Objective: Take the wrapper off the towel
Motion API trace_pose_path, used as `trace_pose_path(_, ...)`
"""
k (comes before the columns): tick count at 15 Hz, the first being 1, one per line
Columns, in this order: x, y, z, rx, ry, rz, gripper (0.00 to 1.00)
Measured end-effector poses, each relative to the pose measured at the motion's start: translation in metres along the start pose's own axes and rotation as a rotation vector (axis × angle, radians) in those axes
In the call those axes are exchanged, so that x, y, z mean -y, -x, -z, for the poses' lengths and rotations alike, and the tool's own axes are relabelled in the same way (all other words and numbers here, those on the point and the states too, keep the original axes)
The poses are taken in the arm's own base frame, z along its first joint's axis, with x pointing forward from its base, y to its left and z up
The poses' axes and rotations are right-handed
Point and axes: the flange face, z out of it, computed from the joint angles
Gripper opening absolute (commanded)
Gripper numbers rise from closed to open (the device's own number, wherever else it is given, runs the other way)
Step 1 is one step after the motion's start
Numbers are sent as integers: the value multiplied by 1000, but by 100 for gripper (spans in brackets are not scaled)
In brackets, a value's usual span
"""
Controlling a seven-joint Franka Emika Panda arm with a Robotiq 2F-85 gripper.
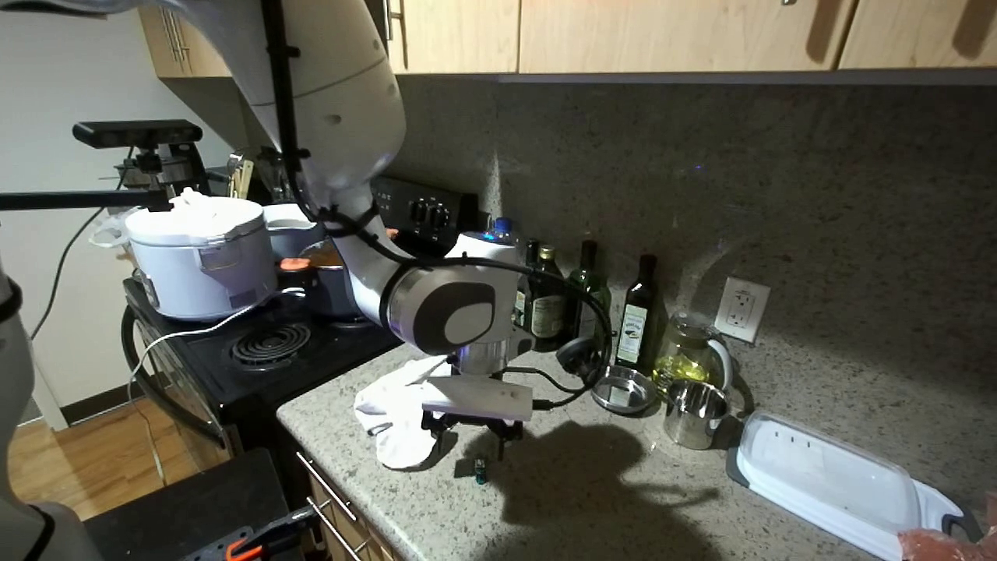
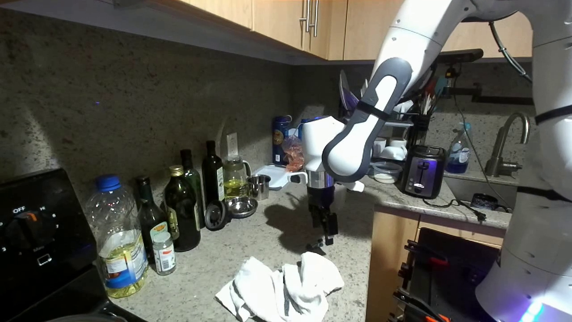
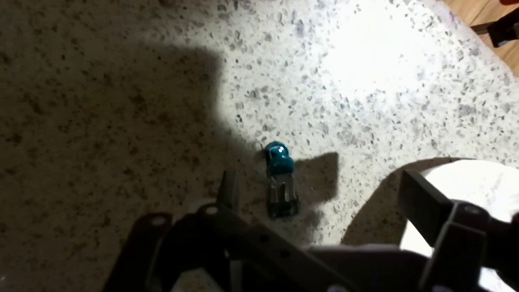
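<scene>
My fingers are wide, holding nothing, above the table. Towel lies crumpled, stove side of me; small teal thing, maybe the wrapper, sits apart from it, between my fingers in wrist view but lower, long axis across my closing line.

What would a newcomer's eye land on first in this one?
Most likely the large white arm, bent over the speckled counter in both exterior views. The crumpled white towel probably comes next, lying on the counter in the foreground of an exterior view. In the wrist view, a small teal-and-clear object stands out, on the counter below the open tool.
</scene>
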Motion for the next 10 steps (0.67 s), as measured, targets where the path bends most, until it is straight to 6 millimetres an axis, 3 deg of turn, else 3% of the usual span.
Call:
trace_pose_path(7, 58, -17, 47, 56, 8, 119, 100)
trace_pose_path(10, 70, -20, 58, 66, 14, 138, 100)
